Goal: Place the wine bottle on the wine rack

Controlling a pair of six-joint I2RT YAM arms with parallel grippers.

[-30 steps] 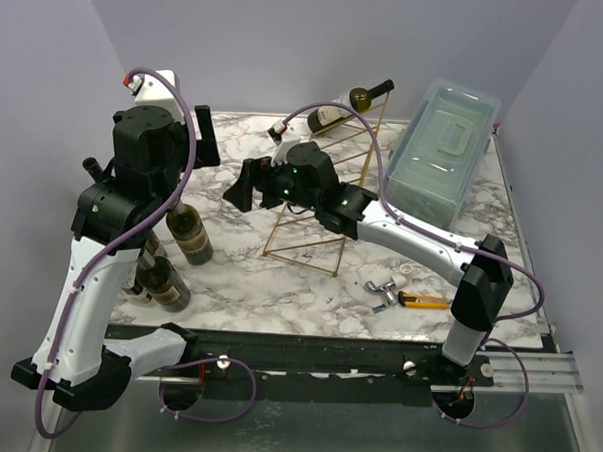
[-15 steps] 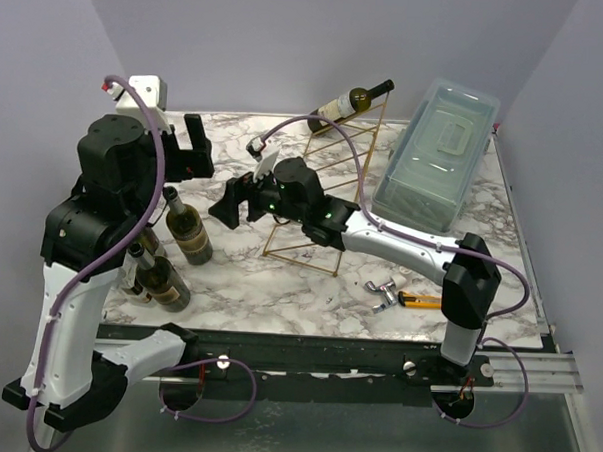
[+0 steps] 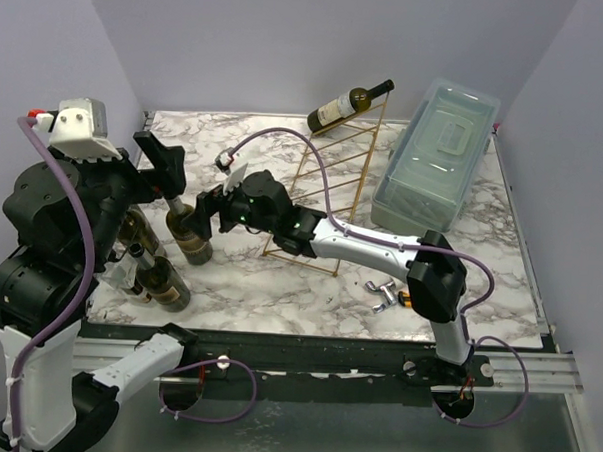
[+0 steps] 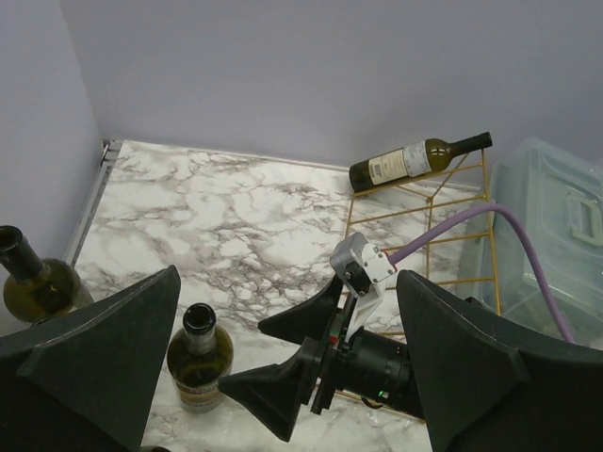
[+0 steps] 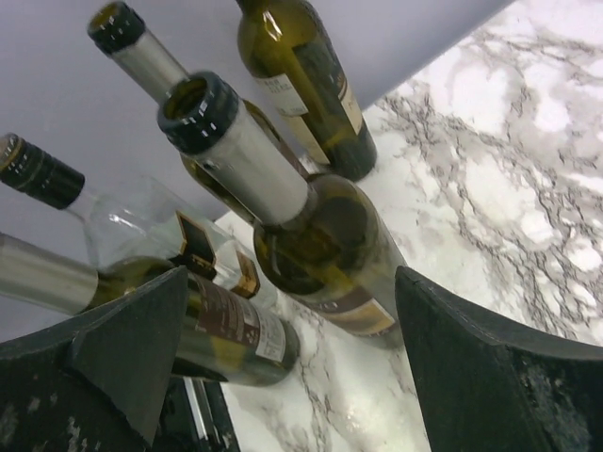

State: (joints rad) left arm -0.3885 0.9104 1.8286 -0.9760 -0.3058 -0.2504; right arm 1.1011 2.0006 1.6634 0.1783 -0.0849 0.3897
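3 plain lilac walls point(image 3: 289, 45) are closing in a table point(image 3: 255, 134) with a white, grey-veined marble top. Soft, even light is falling across it. A metal rail point(image 3: 535, 371) is running along its near edge.

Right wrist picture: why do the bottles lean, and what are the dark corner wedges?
Right wrist view: the tilted camera makes the nearest wine bottle lean; the wedges are the robot's fingers, dark and close. Top view: that bottle stands upright, light even.
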